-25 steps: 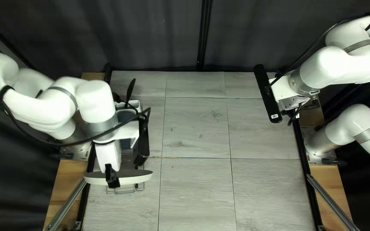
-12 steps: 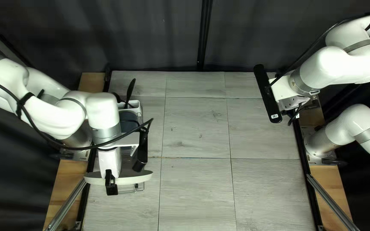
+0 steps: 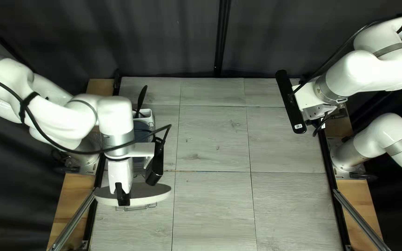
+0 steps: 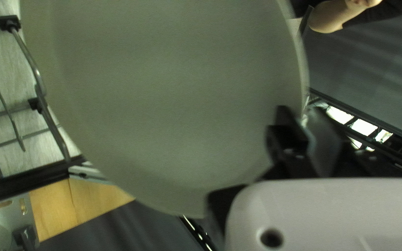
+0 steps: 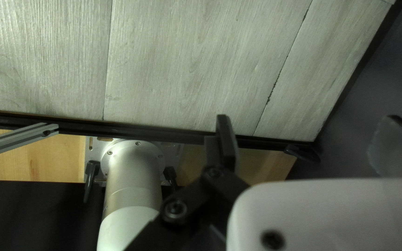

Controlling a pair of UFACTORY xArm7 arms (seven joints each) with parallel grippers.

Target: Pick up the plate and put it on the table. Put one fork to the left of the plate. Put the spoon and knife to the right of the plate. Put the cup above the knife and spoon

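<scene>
Plate has just shifted slightly toward the table's near edge, beside the wire rack, our left gripper clamped on its rim, so we're likely mid-pick; right gripper spread wide, empty; small label unreadable to us.

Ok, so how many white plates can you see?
1: the white plate, its rim pinched between my left jaws above the wire rack. More may be hidden behind my left arm.

One plate, one rack, two robot arms
</scene>
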